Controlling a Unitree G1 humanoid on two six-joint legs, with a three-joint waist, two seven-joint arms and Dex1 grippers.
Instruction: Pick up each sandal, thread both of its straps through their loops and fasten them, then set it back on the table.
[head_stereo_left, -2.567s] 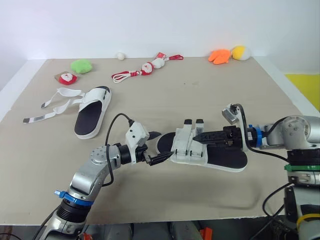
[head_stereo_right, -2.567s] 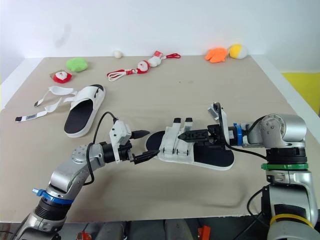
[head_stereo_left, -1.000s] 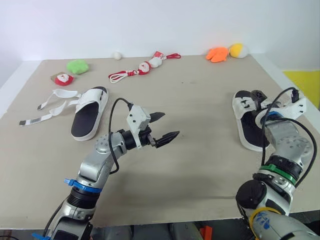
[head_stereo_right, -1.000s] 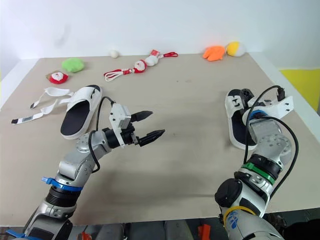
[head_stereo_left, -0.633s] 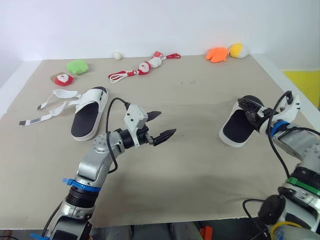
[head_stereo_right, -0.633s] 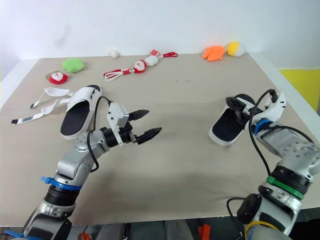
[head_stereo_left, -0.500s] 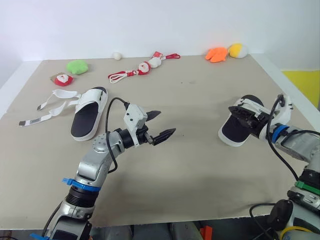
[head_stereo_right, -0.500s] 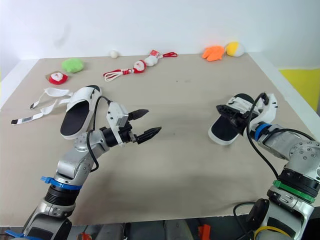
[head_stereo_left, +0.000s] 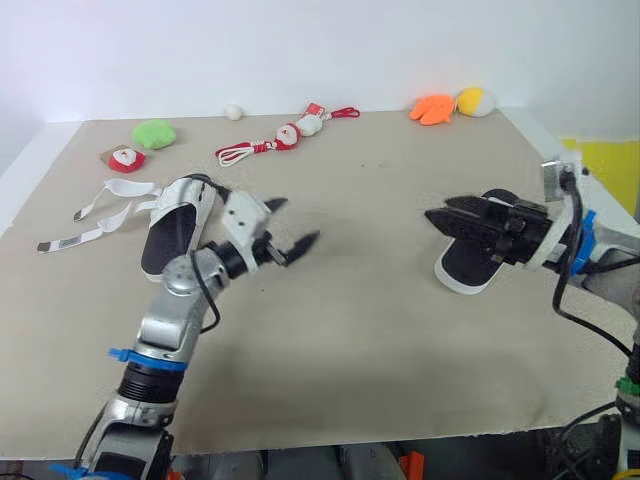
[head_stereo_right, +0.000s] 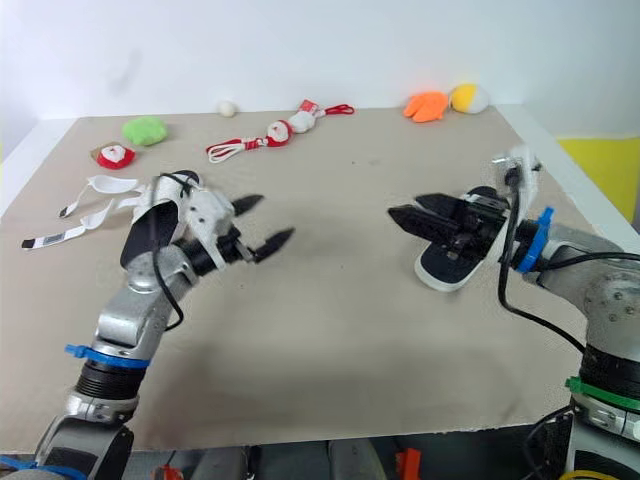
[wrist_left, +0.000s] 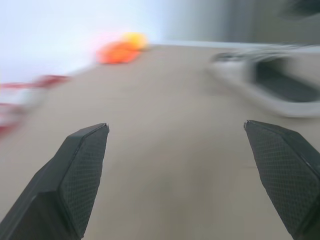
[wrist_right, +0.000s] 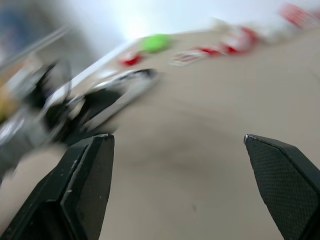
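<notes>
Left gripper hovers over the table, jaws wide apart and holding nothing. My left wrist view shows both fingers spread, with bare tabletop in the gap. Ahead and to the right of those jaws, well apart, lies the right-side sandal. Behind the left jaws, beside the forearm, sits the left-side sandal, sole down. Its loose straps trail flat on the table on the side away from the jaws, unfastened.

Right gripper also has its jaws apart and empty, tips pointing toward the left gripper. The right-side sandal lies on the table below and behind these fingertips, under the gripper's body. I can't tell if anything touches it, and its straps are hidden from me. In the right wrist view the fingers are wide, with open table between them and the left-side sandal well ahead.

Off to the side of both sets of jaws, along the far table edge: green plush, red-and-white cord toy, orange toy, yellow toy.
</notes>
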